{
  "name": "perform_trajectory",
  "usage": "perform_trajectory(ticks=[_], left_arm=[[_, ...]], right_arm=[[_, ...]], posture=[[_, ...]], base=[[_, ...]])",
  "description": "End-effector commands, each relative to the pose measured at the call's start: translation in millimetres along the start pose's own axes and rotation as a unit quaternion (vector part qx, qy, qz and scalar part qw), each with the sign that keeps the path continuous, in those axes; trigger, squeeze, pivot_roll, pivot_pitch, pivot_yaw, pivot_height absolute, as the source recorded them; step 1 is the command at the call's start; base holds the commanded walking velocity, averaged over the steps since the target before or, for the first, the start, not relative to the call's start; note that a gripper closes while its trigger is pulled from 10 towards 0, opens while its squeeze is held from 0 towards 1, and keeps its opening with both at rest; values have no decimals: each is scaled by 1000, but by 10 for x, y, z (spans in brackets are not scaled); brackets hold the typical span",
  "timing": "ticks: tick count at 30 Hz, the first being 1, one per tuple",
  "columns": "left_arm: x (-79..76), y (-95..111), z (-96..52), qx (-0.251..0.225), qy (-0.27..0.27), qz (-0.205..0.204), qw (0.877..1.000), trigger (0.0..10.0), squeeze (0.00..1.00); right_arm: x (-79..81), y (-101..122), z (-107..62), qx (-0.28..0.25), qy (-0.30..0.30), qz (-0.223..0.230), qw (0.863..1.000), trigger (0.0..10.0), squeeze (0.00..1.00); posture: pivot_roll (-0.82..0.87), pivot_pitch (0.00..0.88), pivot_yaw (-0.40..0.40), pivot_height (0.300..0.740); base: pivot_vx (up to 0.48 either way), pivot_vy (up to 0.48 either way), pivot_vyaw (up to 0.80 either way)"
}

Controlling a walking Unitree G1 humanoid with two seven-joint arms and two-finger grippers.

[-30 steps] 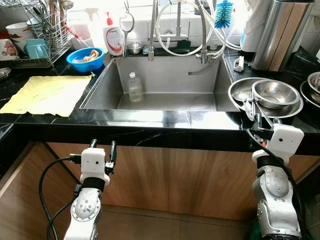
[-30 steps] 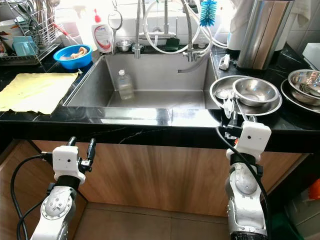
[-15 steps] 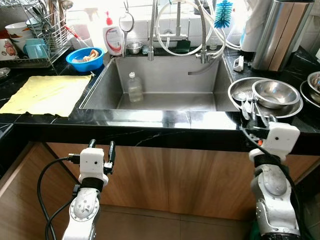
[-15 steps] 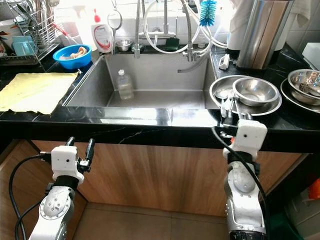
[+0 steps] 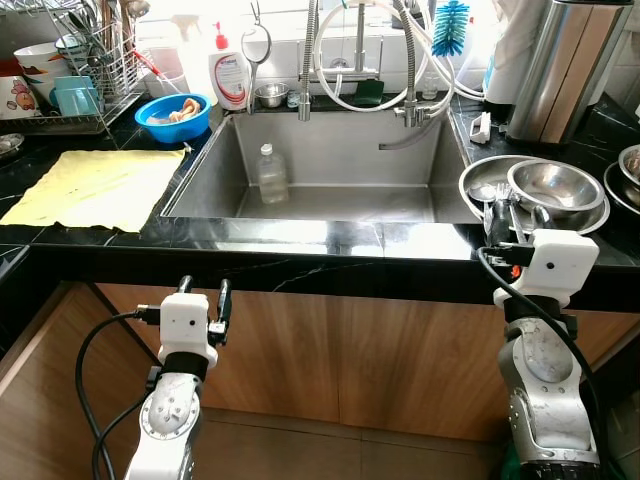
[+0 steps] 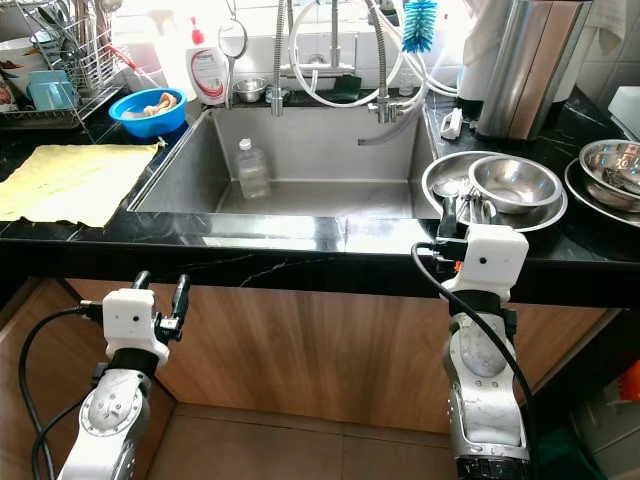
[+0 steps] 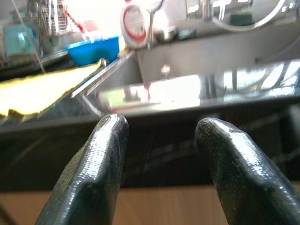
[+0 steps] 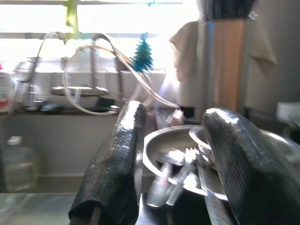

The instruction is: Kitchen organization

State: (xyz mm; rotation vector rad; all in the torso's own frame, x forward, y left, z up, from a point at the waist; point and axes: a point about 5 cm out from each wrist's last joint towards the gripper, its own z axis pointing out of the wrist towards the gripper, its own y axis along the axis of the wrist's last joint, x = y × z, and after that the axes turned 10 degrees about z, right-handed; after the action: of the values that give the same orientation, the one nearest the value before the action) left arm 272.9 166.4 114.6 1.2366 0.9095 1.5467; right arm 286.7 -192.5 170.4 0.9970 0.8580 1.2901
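Note:
A steel plate point(image 5: 478, 176) on the black counter right of the sink point(image 5: 340, 140) holds a steel bowl point(image 5: 553, 185) and some cutlery point(image 5: 500, 198). My right gripper point(image 5: 505, 226) stands open at the counter's front edge, just in front of the plate; in the right wrist view its fingers point(image 8: 117, 154) frame the plate and cutlery point(image 8: 180, 171). A clear plastic bottle point(image 5: 270, 175) stands upright in the sink. My left gripper point(image 5: 205, 292) is open and holds nothing, below the counter edge in front of the wooden cabinet.
A yellow cloth point(image 5: 100, 185) lies on the left counter, with a blue bowl point(image 5: 172, 115), a dish rack point(image 5: 85, 75) and a soap bottle point(image 5: 230, 72) behind it. A tall steel canister point(image 5: 560, 65) and more steel bowls point(image 5: 630, 165) stand at the right. Hoses hang over the sink.
My right gripper has risen and moved a little left, up to the counter edge in front of the steel plate. The left arm has stayed put.

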Motion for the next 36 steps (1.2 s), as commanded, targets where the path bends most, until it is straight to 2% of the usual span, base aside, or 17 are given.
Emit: perform_trajectory(ticks=[1, 7, 13, 19, 22, 27, 36], left_arm=[[12, 73, 56, -13, 5, 3, 1000, 10000, 0], [-43, 102, 96, -15, -2, -8, 1000, 10000, 0], [-26, 130, 118, -22, 1, -8, 1000, 10000, 0], [-21, 125, 104, -21, 1, -7, 1000, 10000, 0], [-23, 128, 98, -22, 0, -7, 1000, 10000, 0], [-55, 160, 105, -31, -9, 0, 999, 10000, 0], [-69, 192, 115, -35, -15, -4, 999, 10000, 0]], right_arm=[[38, -28, -55, 6, 7, -4, 1000, 10000, 0], [-42, -106, -66, 30, -25, 14, 999, 10000, 0], [-10, -53, -40, 10, -15, -1, 1000, 10000, 0], [35, -55, -20, 10, -12, 11, 1000, 10000, 0], [33, -64, -15, 13, -15, 22, 1000, 10000, 0], [14, -56, -12, 9, -18, 9, 1000, 10000, 0], [24, -57, -2, 4, -17, -3, 1000, 10000, 0]], posture=[[-128, 0, 63, 740], [-136, 0, 70, 740], [-133, 0, 69, 740], [-128, 0, 70, 740], [-126, 0, 72, 740], [-125, 0, 74, 740], [-117, 0, 75, 740]], base=[[0, 0, 0], [0, 160, -263], [0, 480, -130], [0, 480, 0], [0, 480, -781], [0, 0, -707], [0, 0, 0]])
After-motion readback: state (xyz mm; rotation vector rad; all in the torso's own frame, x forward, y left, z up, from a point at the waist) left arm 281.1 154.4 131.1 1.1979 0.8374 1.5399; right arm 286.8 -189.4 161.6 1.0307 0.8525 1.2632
